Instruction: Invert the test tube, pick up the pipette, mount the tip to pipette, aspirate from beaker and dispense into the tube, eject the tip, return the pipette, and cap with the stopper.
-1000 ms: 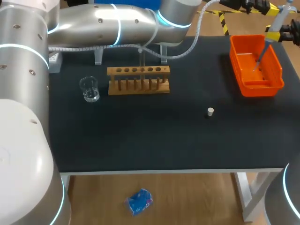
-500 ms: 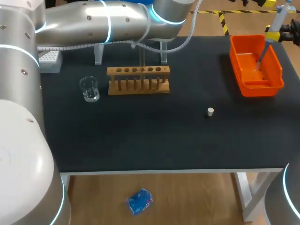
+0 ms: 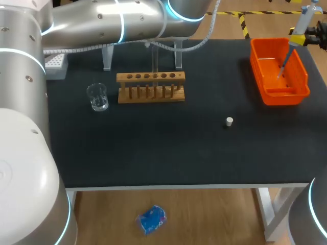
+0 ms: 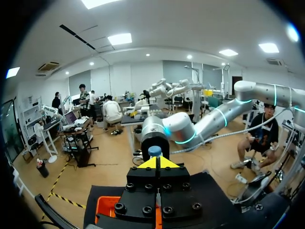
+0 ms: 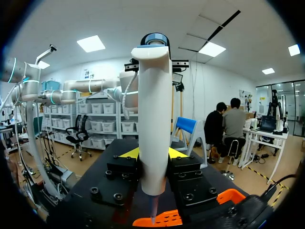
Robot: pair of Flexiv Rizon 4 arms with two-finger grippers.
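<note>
two grippers: right gripper [image 5: 153, 153] clamps the pipette [image 5: 153, 119] tip-down over the orange bin [image 3: 283, 97]; left gripper [image 4: 158, 163] has its yellow tips pressed together.

The left arm [image 3: 102, 23] has risen slightly — the tip box [image 3: 53, 62] still partly in view.

Beaker [image 3: 97, 97] just left of rack [image 3: 151, 87]; stopper [image 3: 229, 121] nearer, rightward; bin [image 3: 278, 71] far right, pipette [image 3: 296, 38] over it.

black-topped table [image 3: 153, 153], pale wood floor [image 3: 214, 219] below, bright ceiling panel lights [image 4: 120, 38] overhead
</note>
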